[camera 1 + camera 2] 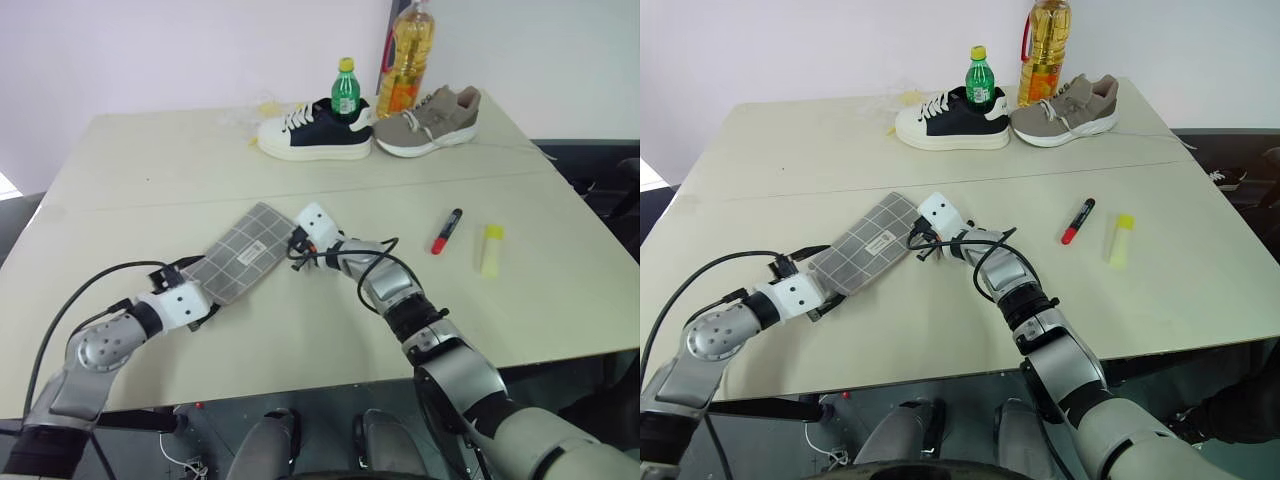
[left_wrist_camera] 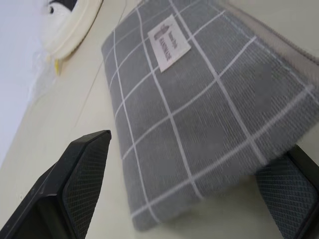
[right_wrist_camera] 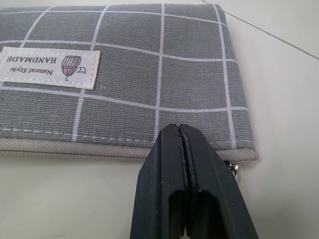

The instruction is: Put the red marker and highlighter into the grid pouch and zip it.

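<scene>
The grid pouch (image 1: 242, 250) lies flat on the table, grey with white lines and a white label (image 3: 50, 68). My left gripper (image 2: 187, 199) is open, its fingers (image 2: 79, 184) standing on either side of the pouch's near end. My right gripper (image 3: 180, 132) is shut with nothing between its fingers. Its tips rest at the pouch's zipper edge near the far corner, with the metal zipper pull (image 3: 233, 167) just beside them. The red marker (image 1: 447, 231) and the yellow highlighter (image 1: 491, 249) lie on the table to the right, apart from both grippers.
At the back of the table stand a black-and-white shoe (image 1: 315, 136), a beige shoe (image 1: 430, 126), a green bottle (image 1: 345, 90) and a tall bottle of oil (image 1: 405, 60). Black cables loop beside both wrists. The table (image 1: 560, 330) has bare surface in front of the marker.
</scene>
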